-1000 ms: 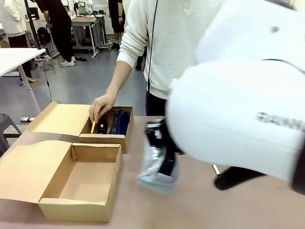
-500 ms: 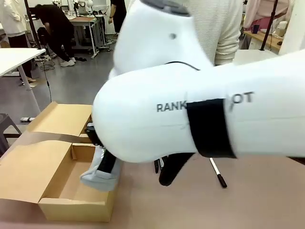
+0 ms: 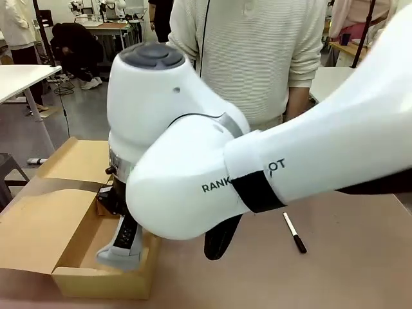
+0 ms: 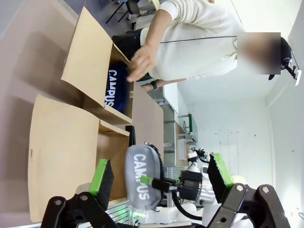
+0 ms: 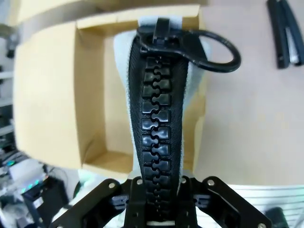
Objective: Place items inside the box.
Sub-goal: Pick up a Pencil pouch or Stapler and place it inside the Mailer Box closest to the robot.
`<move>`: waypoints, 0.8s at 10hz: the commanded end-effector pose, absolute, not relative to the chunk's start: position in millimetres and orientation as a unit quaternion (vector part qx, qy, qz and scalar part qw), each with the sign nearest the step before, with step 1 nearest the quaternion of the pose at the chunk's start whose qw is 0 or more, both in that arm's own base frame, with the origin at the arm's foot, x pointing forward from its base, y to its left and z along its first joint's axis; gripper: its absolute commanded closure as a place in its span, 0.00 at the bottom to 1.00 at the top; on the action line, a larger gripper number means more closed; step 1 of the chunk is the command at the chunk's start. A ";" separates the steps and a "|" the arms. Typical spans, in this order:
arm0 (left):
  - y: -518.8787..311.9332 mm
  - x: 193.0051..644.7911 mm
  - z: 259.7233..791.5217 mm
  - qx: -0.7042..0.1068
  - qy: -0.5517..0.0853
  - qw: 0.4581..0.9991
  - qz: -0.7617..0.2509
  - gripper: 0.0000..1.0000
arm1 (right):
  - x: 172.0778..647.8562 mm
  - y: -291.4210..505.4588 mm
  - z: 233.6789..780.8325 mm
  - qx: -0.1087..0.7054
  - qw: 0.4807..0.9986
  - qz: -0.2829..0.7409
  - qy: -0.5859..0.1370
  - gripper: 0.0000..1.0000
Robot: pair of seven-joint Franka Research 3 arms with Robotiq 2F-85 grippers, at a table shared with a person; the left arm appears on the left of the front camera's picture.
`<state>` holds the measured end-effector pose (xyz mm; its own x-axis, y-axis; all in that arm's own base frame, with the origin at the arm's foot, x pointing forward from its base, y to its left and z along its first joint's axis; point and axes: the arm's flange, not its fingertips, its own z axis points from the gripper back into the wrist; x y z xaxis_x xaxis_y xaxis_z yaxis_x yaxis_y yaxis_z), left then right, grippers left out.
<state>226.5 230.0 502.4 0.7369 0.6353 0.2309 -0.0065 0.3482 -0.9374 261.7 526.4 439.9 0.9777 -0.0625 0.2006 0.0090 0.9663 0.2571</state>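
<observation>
L tool (image 4: 160, 175) is hanging wide open, nothing in it. Box (image 3: 96, 283) is sitting open at the left of the desk (image 3: 347, 277). Pouch (image 4: 115, 88) is lying in far box (image 4: 88, 57), w/ a person's hand (image 4: 142, 61) hovering near it. R tool (image 5: 159, 190) is clamping the case (image 3: 122, 248) by its zip side. The case is dangling over the box's opening, close to its right wall. If released here, it's prob. dropping into the box. It needs only lowering & releasing. Marker (image 3: 293, 233) & stapler (image 5: 286, 33) are waiting on the desk, right of the box.
</observation>
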 end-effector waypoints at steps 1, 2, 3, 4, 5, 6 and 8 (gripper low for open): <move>229.1 226.9 503.0 -0.538 -0.307 0.759 0.202 0.00 | 295.9 581.6 428.9 0.117 0.987 -0.038 -0.103 0.92; 229.1 226.9 503.0 -0.538 -0.307 0.759 0.202 0.00 | 302.9 586.2 418.2 0.111 0.988 -0.029 -0.101 0.92; 229.1 226.9 503.0 -0.538 -0.307 0.759 0.202 0.00 | 309.2 589.2 409.5 0.109 0.988 -0.029 -0.102 0.92; 229.1 226.9 503.0 -0.538 -0.307 0.759 0.202 0.00 | 312.4 592.5 399.5 0.103 0.990 -0.030 -0.095 0.92; 229.1 226.9 503.0 -0.538 -0.307 0.759 0.202 0.00 | 312.2 594.1 390.2 0.083 0.992 -0.031 -0.084 0.92; 229.1 226.9 503.0 -0.538 -0.307 0.759 0.202 0.00 | 309.3 593.0 383.9 0.069 0.994 -0.032 -0.075 0.92; 229.1 226.9 503.0 -0.538 -0.307 0.759 0.202 0.00 | 304.3 586.3 375.2 0.054 0.995 -0.040 -0.070 0.92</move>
<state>226.5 230.0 502.5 0.7368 0.6354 0.2312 -0.0063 0.3484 -0.9373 306.8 585.8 370.0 0.9890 -0.0543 0.1375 0.0374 0.9918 0.1226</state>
